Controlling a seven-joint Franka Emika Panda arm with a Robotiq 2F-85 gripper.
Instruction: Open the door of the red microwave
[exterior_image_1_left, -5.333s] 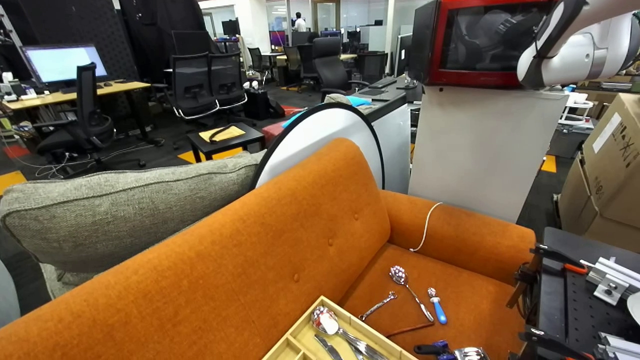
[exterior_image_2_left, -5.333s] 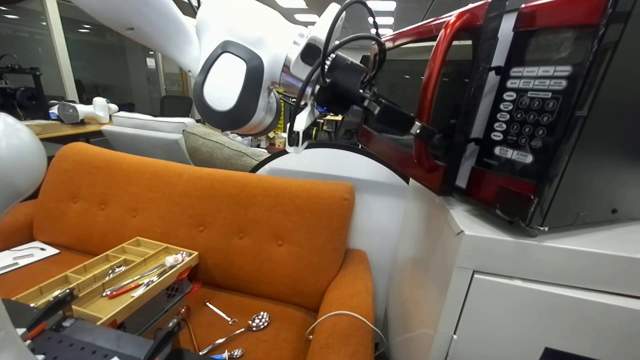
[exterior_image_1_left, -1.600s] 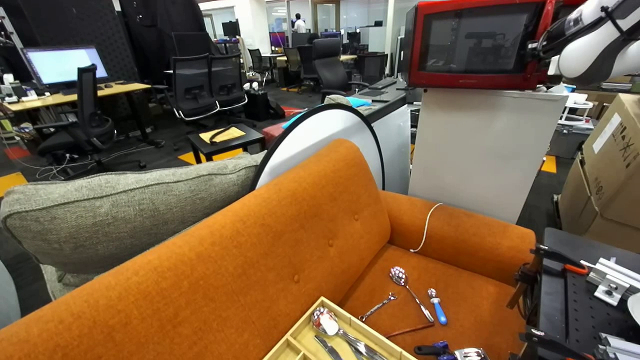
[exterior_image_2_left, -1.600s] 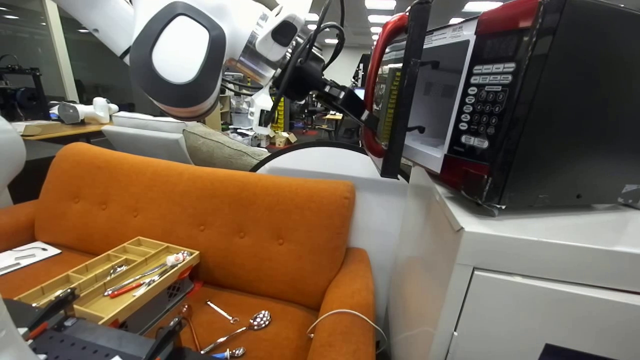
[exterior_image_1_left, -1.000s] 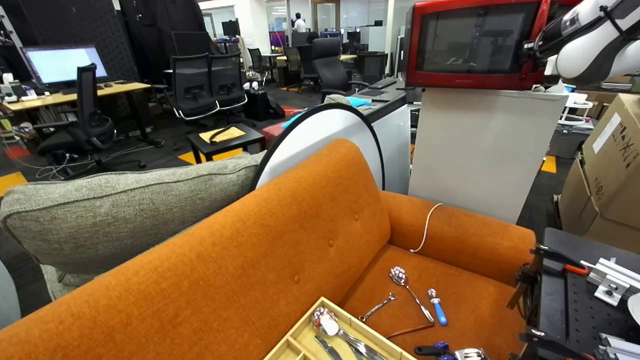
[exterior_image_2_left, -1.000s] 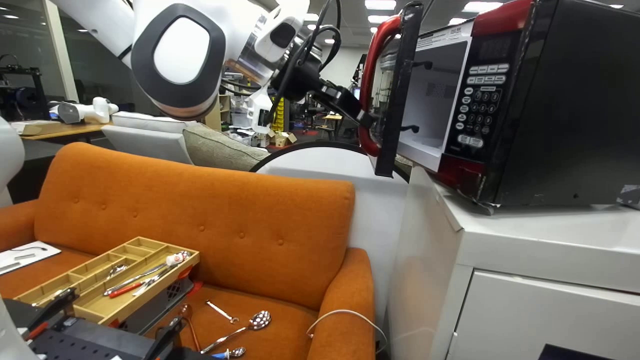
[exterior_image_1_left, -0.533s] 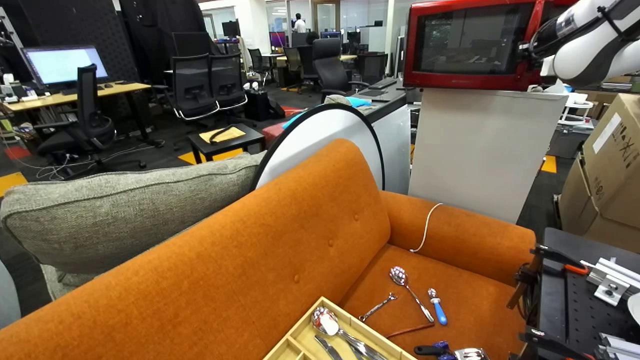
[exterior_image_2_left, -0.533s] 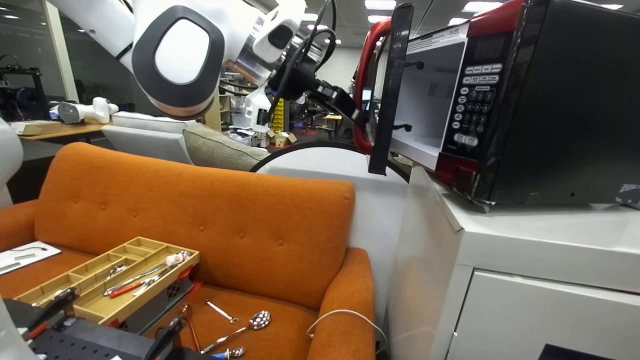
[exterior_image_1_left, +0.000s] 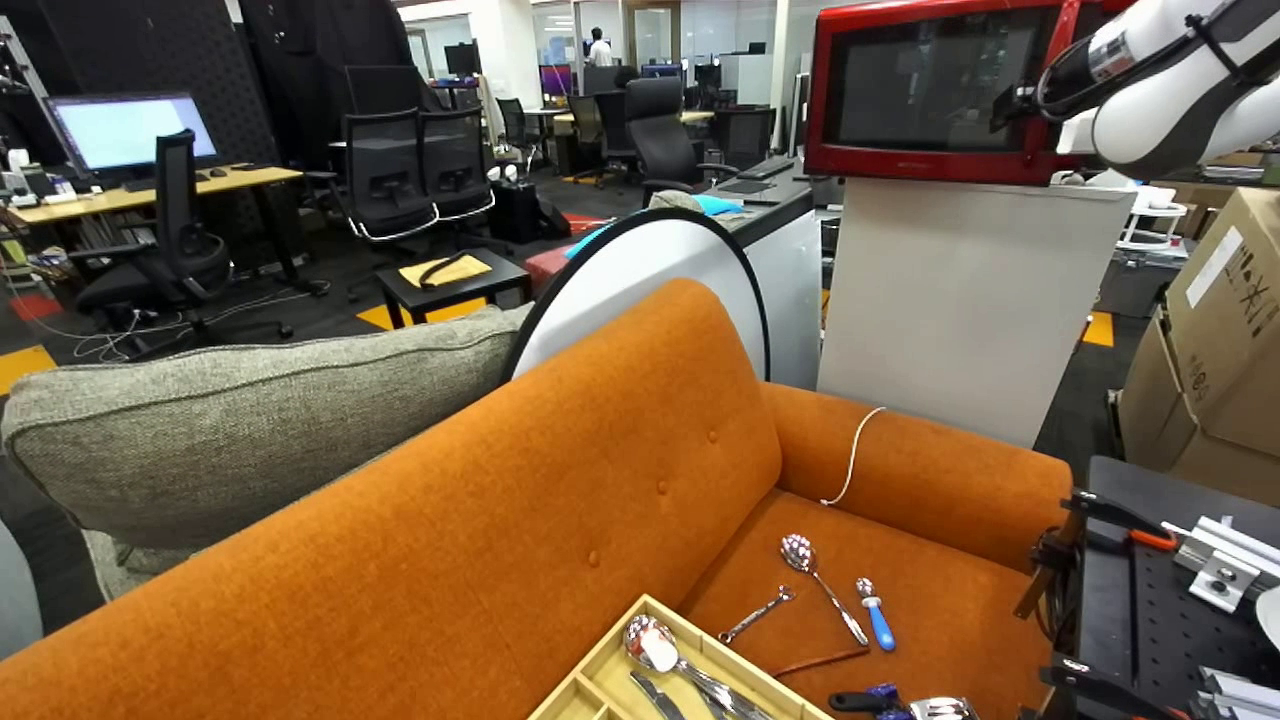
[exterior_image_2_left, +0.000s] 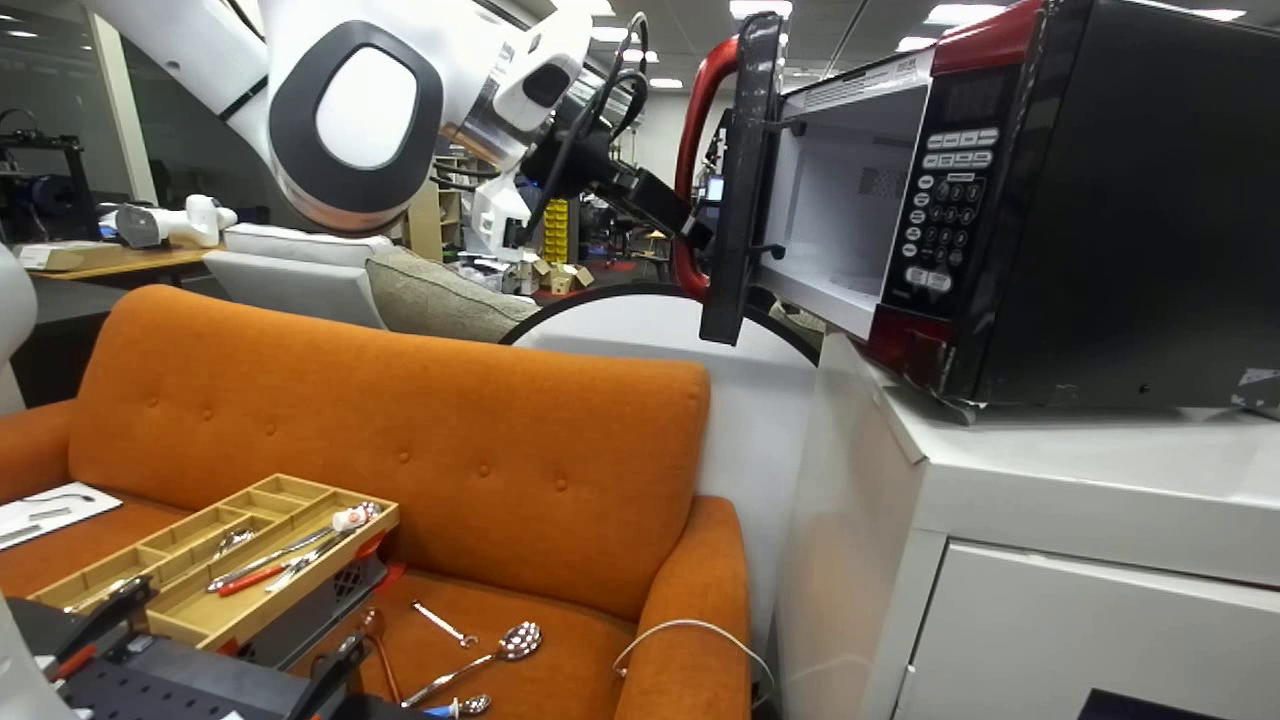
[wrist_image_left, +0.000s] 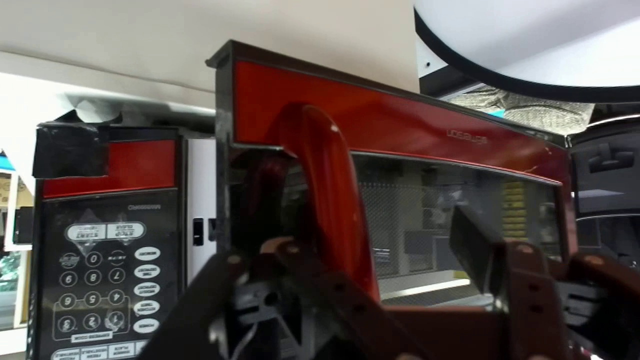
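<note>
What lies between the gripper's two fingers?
The red handle of the microwave door, seen in the wrist view; the fingers stand open, with a visible gap on one side.

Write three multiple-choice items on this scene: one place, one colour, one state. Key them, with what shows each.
1. What does the microwave stand on?
A. The sofa
B. The white pedestal
C. The floor

2. What colour is the handle on the door?
A. Red
B. Blue
C. White

3. What state is the door in?
A. Shut
B. Lying on the sofa
C. Open

1: B, as an exterior view shows it resting on the pedestal's top.
2: A, as the wrist view shows its glossy red bar.
3: C, as an exterior view shows the white interior exposed.
</note>
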